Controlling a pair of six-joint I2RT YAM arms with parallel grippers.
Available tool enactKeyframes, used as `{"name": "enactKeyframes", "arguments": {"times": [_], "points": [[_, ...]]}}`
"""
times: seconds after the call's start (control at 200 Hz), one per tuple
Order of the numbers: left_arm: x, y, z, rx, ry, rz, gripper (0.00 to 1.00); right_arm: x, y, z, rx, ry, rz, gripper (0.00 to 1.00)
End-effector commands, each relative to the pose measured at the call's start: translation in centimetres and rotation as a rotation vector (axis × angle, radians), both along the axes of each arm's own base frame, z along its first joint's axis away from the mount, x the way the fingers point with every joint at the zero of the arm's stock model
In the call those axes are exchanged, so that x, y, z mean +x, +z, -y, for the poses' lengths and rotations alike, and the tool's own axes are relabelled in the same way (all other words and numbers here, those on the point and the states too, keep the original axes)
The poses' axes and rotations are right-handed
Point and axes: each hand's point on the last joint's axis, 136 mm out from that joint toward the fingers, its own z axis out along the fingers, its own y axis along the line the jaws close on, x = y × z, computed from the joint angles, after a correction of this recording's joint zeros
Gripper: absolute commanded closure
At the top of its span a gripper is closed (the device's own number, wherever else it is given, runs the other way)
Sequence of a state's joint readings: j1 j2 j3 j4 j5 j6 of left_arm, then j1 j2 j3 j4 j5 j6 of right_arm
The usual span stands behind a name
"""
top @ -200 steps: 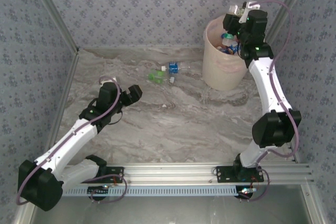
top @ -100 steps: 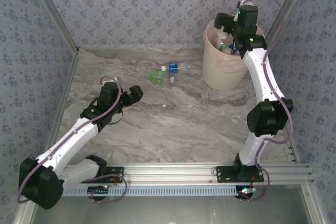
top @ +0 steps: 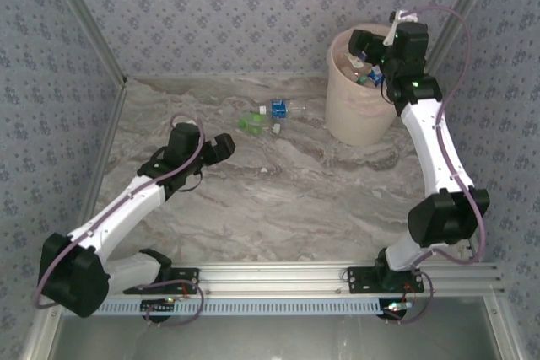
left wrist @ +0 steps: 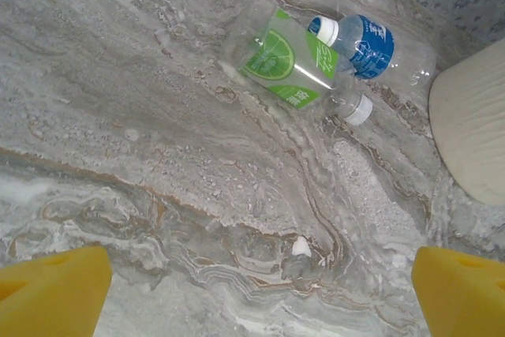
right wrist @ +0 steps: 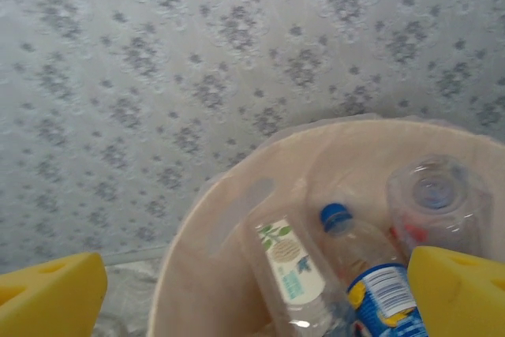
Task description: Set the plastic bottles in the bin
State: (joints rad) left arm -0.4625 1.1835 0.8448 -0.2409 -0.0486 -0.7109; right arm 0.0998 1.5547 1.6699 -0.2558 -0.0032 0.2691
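Your right gripper [top: 364, 43] hung over the mouth of the bin [top: 350, 115], jaws spread wide with nothing between them. The right wrist view looked inside at a slant. A bottle with a leaf-print label [right wrist: 288, 262] lay beside a blue-capped bottle [right wrist: 371, 274], and a clear bottle [right wrist: 438, 191] showed end-on near the far wall of the liner.

Your left gripper [top: 223, 147] sat low over the marbled table [top: 321, 200], jaws fully apart and empty, pointed toward the two bottles on the tabletop. There, the green lime-label bottle [left wrist: 288, 59] lay on its side, touching the blue-label bottle [left wrist: 371, 43]. Both rested just left of the bin, well apart from your left fingers [left wrist: 51, 290].
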Motion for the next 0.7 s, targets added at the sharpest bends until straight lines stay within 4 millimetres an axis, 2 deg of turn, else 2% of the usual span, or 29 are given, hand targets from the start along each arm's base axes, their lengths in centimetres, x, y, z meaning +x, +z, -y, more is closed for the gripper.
{"name": "enactKeyframes", "arguments": {"times": [0.0,0.08,0.165,0.325,0.34,0.35,0.365,0.56,0.695], "points": [[2.0,0.7,0.3,0.037,-0.011,-0.004,0.02,-3.0,3.3,-4.1,0.02,0.216,0.126,0.0],[3.5,-0.1,0.7,0.02,0.029,-0.068,0.02,-5.3,3.1,-6.2,0.003,0.311,0.141,0.0],[5.0,-1.0,1.7,-0.033,0.07,-0.144,0.02,-7.4,1.8,-7.6,-0.017,0.33,0.138,0.0],[7.9,-3.4,3.5,-0.105,0.173,-0.299,0.02,-10.6,-1.9,-9.1,0.02,0.325,0.096,0.0],[8.2,-3.6,3.5,-0.109,0.185,-0.312,0.02,-11.0,-1.7,-9.3,0.023,0.33,0.101,0.0],[8.3,-3.9,3.6,-0.11,0.192,-0.321,0.02,-11.1,-2.9,-9.4,0.02,0.332,0.077,0.0],[8.6,-4.0,3.7,-0.113,0.2,-0.328,0.02,-11.5,-3.4,-9.5,0.018,0.334,0.065,0.0],[11.2,-6.6,3.9,-0.185,0.407,-0.42,0.02,-15.1,-7.7,-8.8,-0.005,0.287,-0.041,0.0],[13.4,-8.4,4.6,-0.266,0.508,-0.465,0.02,-17.2,-8.5,-6.7,-0.09,0.23,-0.082,0.0]]}}
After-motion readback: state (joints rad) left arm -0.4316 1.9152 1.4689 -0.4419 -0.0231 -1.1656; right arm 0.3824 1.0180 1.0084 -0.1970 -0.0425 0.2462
